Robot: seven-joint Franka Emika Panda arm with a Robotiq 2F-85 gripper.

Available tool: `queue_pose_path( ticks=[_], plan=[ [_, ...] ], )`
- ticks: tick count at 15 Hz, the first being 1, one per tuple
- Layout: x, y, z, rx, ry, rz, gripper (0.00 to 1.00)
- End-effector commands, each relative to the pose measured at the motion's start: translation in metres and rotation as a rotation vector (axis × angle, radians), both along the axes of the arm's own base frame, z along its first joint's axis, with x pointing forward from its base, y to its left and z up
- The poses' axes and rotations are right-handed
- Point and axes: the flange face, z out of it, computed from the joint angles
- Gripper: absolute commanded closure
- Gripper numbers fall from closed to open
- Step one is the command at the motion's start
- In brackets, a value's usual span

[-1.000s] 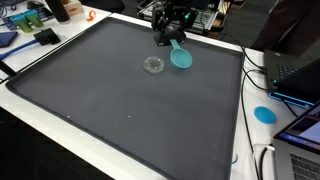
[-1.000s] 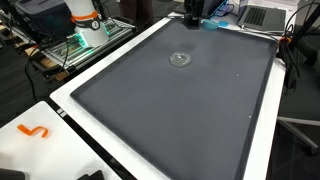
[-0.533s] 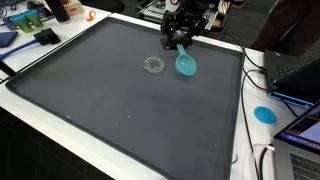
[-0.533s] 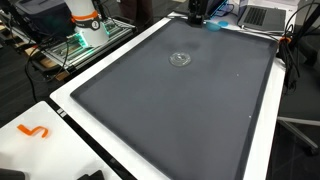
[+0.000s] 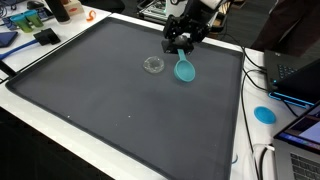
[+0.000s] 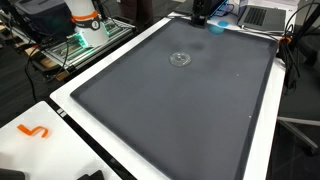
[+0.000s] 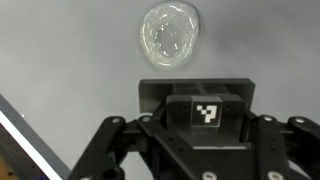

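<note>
- The dark grey mat (image 5: 100, 100) covers most of the table, with a white border around it.
- A small clear dish (image 5: 154, 65) lies flat on the mat, near the spoon's bowl at about its 9 o'clock and not touching it. In an exterior view the dish (image 6: 181, 59) sits at about 7 o'clock from the gripper (image 6: 200, 17). In the wrist view the dish (image 7: 170, 35) is at 12 o'clock, above the gripper's dark body.
- The gripper (image 5: 180, 47) hangs over the far part of the mat, its fingers about half open on the handle of a teal spoon (image 5: 185, 69).
- The spoon slants down from the fingers, bowl lowest at about 6 o'clock from them. Whether the bowl touches the mat cannot be told.
- A blue disc (image 5: 264, 114) lies off the mat on the white surface, at about 4 o'clock from the spoon and well apart.
</note>
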Motion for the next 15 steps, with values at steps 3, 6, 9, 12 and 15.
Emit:
queue_pose_path(
  ticks=[3, 6, 9, 12, 15],
  plan=[
    [0.009, 0.006, -0.001, -0.047, -0.015, -0.044, 0.69],
    [0.013, 0.007, -0.002, -0.047, -0.017, -0.057, 0.69],
    [0.016, 0.006, -0.003, -0.045, -0.019, -0.065, 0.69],
    [0.020, 0.005, -0.002, -0.041, -0.022, -0.072, 0.69],
    [0.022, 0.003, 0.000, -0.036, -0.023, -0.072, 0.69]
  ],
)
